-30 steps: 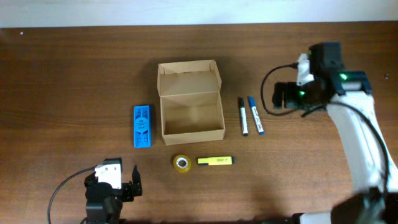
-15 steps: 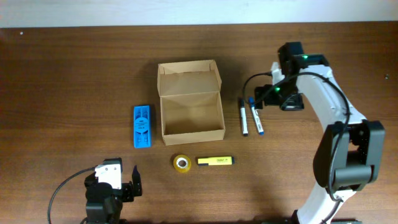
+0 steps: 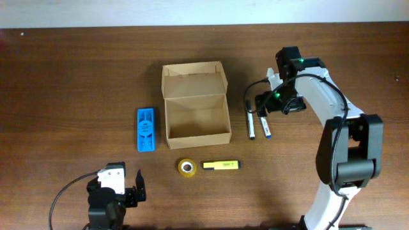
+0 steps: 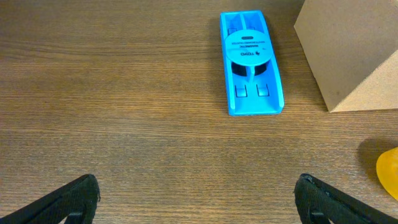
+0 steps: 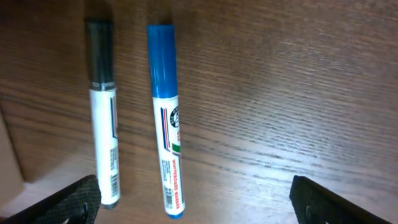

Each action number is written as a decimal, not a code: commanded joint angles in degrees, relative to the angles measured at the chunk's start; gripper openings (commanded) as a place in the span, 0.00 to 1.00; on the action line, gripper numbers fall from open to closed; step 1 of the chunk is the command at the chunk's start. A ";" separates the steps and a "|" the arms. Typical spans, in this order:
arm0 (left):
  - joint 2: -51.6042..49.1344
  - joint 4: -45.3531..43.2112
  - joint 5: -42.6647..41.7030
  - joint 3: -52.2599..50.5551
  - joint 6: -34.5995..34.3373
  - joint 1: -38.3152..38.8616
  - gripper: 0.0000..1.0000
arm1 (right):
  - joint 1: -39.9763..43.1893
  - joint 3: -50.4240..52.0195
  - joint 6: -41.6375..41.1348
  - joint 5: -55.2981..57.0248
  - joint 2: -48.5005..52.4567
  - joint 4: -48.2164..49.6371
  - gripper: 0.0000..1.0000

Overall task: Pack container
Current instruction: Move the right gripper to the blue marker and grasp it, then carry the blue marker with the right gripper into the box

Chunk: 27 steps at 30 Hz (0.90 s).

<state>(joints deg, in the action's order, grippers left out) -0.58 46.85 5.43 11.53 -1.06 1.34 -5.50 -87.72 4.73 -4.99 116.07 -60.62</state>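
The tan cardboard container [image 3: 197, 131] stands open mid-table, its flap lid raised at the back; its interior looks empty. Its corner shows in the left wrist view [image 4: 354, 53]. A black-capped marker [image 3: 250, 119] and a blue-capped marker [image 3: 262, 119] lie side by side to its right. My right gripper [image 3: 259, 104] hovers over their cap ends, open and empty. In the right wrist view the black marker [image 5: 104, 112] and blue marker [image 5: 166, 118] lie between the open fingers [image 5: 196, 199]. My left gripper [image 3: 119, 191] is open and empty near the front edge, also in its wrist view [image 4: 199, 199].
A flat blue plastic case [image 3: 146, 130] lies left of the container, also in the left wrist view [image 4: 250, 62]. A yellow tape roll [image 3: 186, 167] and a yellow highlighter [image 3: 221, 165] lie in front of the container. The tape's edge shows in the left wrist view [image 4: 388, 171].
My right arm has swung left from the right side of the table to over the two markers. The left arm and all objects have not moved.
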 commanded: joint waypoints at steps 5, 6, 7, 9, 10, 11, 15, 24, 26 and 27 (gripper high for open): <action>0.24 -0.17 0.42 -0.44 0.92 -0.39 0.99 | -2.16 2.97 1.90 5.68 3.45 2.23 0.90; 0.24 -0.15 0.42 -0.44 0.92 -0.39 1.00 | -2.19 2.97 1.90 5.64 3.45 2.40 0.89; 0.24 -0.15 0.42 -0.44 0.92 -0.39 1.00 | -2.29 2.97 1.90 5.66 3.45 2.58 0.89; 0.24 -0.17 0.42 -0.44 0.92 -0.39 1.00 | -2.49 2.97 1.88 5.66 3.45 2.89 0.84; 0.24 -0.15 0.42 -0.44 0.92 -0.39 1.00 | -2.62 2.99 1.88 5.66 3.48 3.04 0.80; 0.24 -0.15 0.42 -0.44 0.92 -0.39 1.00 | -2.91 2.99 1.88 5.68 3.58 3.30 0.77; 0.24 -0.15 0.42 -0.44 0.92 -0.39 1.00 | -4.09 3.15 1.16 5.70 3.58 4.46 0.72; 0.24 -0.15 0.42 -0.44 0.92 -0.39 1.00 | -5.79 5.99 -0.15 5.66 3.67 7.19 0.56; 0.24 -0.17 0.42 -0.44 0.92 -0.39 1.00 | -5.79 6.64 -0.70 5.51 3.67 7.61 0.52; 0.24 -0.15 0.42 -0.44 0.92 -0.39 1.00 | -5.79 6.84 -0.70 5.33 3.67 7.72 0.47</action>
<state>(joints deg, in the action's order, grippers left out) -0.58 46.85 5.43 11.53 -1.06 1.34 -11.09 -82.17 5.21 0.05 119.35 -53.36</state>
